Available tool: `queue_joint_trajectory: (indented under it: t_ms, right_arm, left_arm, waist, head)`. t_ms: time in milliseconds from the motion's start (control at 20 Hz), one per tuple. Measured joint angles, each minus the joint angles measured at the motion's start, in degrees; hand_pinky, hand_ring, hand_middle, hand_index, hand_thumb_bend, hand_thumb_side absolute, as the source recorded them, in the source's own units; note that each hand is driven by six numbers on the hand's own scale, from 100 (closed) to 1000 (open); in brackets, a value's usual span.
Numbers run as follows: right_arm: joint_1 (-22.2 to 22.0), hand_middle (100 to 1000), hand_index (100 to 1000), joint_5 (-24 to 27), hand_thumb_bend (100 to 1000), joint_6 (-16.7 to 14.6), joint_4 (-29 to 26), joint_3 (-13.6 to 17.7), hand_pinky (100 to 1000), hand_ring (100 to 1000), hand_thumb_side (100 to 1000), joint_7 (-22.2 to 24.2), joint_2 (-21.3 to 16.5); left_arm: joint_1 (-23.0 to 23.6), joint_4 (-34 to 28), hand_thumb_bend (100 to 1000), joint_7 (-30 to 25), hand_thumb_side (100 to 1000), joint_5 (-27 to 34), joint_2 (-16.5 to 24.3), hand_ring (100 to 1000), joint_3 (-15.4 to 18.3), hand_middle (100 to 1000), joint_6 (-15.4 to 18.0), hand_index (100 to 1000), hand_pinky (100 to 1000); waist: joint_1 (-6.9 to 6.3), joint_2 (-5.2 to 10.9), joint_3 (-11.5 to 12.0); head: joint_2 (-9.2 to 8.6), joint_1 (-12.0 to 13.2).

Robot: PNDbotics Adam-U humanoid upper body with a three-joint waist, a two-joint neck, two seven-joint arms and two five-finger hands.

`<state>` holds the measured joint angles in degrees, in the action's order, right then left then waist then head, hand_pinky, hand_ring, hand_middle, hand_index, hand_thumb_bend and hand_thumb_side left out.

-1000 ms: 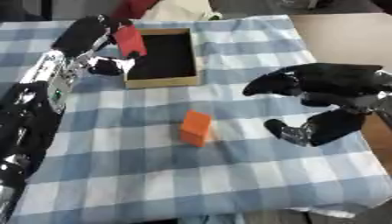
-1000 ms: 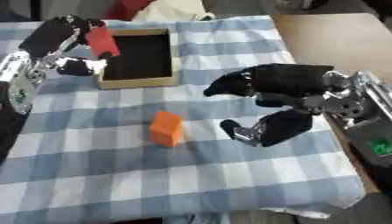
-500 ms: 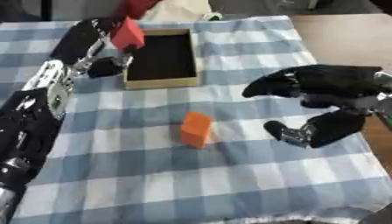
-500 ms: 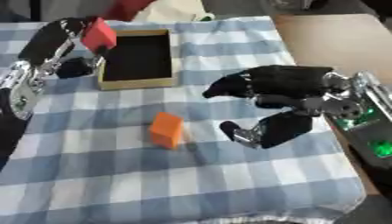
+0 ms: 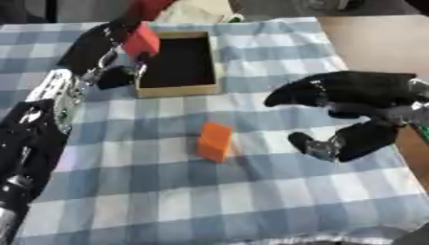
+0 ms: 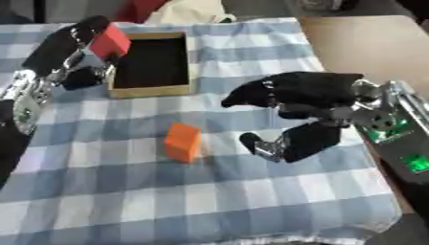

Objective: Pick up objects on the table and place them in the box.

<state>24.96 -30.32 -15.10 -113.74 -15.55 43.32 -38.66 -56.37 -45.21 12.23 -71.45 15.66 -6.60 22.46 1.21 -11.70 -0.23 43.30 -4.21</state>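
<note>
A red block (image 5: 141, 40) hangs over the left wall of the brown box (image 5: 177, 89), pinched in my left hand (image 5: 107, 42). The box has a black inside and lies at the far middle of the checked cloth. An orange block (image 5: 214, 141) stands upright on the cloth in front of the box, untouched. My right hand (image 5: 356, 98) hovers to the right of the orange block, fingers and thumb spread in a wide open curve with nothing between them.
The blue and white checked cloth (image 5: 167, 201) covers the table. Bare wooden tabletop (image 5: 377, 43) shows at the far right. A red thing (image 6: 138, 8) and a pale cloth (image 6: 193, 10) lie beyond the box at the far edge.
My left hand has tilted the red block, keeping it about in place over the box's left wall. The right hand and orange block stay as they were.
</note>
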Motion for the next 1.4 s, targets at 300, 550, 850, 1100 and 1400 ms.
queue_joint_trajectory:
  t_ms: [300,550,850,1100,1400]
  right_arm:
    - [-0.04,912,1000,0.00,100,0.00,0.00,0.00,913,853,957,0.00,0.01]
    - [-0.18,912,1000,0.00,100,0.01,0.00,0.01,914,853,957,0.00,0.01]
    - [-0.30,915,1000,0.00,100,0.14,0.00,0.02,913,855,964,-0.01,0.01]
    - [0.47,921,1000,0.20,100,0.33,0.00,-0.71,909,858,960,0.44,-0.65]
    - [3.54,942,1000,0.51,100,0.42,0.00,-3.06,902,862,939,1.85,-1.05]
  left_arm:
    - [-0.09,-1.04,336,3.24,1000,-4.38,0.00,931,-0.21,990,-0.85,995,895]
    - [-0.08,-1.17,270,5.36,1000,-7.46,0.00,920,-0.22,977,-1.48,999,888]
    - [1.66,-3.30,100,5.74,988,-1.12,0.75,861,-0.02,894,0.45,1000,848]
    - [5.71,-12.21,100,-2.48,927,14.37,4.91,815,-2.88,843,4.65,1000,817]
    - [11.90,-26.21,100,-20.15,839,38.01,10.20,768,-5.59,799,4.92,1000,786]
  waist:
    - [0.01,-0.02,-0.06]
    - [0.03,-0.02,-0.06]
    - [0.27,-0.02,0.36]
    - [0.46,-0.02,1.29]
    - [0.87,0.03,2.04]
  head:
    - [0.00,0.00]
    - [0.00,-0.01]
    - [0.00,-0.22]
    - [0.01,-0.97]
    - [0.02,-1.56]
